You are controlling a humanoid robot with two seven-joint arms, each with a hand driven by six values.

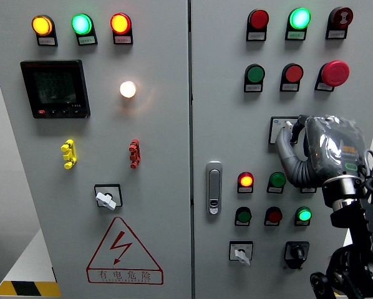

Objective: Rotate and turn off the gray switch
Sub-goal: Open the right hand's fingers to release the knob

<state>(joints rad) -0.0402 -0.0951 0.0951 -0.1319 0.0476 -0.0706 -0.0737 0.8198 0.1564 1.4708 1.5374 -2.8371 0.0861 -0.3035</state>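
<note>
- One robot hand (314,152), the right one, shows in the head view; its arm rises from the lower right corner of the picture, and the hand is wrapped in a clear, crinkled cover.
- Its gray fingers (285,149) curl toward the right cabinet door (224,93) and close on the gray switch (285,129), a knob on a white square plate at mid height, partly hidden by the hand.
- No left hand shows anywhere.
- Above the switch sit a green button (255,74), a red button (293,73) and a big red mushroom button (335,73); higher up stand a red lamp (258,19), a lit green lamp (299,18) and a dark red lamp (340,17).
- Just left of the wrist a lit red lamp (246,180) and a green one (276,180) stand side by side; lower down are three more small lamps, the right one lit green (304,215).
- Near the bottom of that door are a white-handled selector (241,253) and a black-handled one (296,251).
- A silver door handle (214,187) sits at the left edge of the right door.
- On the left door (155,124) are lit orange, green and red lamps along the top, a black meter (55,88), a glowing white lamp (128,89), a yellow clip (68,154), a red clip (134,153), another white selector (106,198) and a red triangle warning sign (124,252).
</note>
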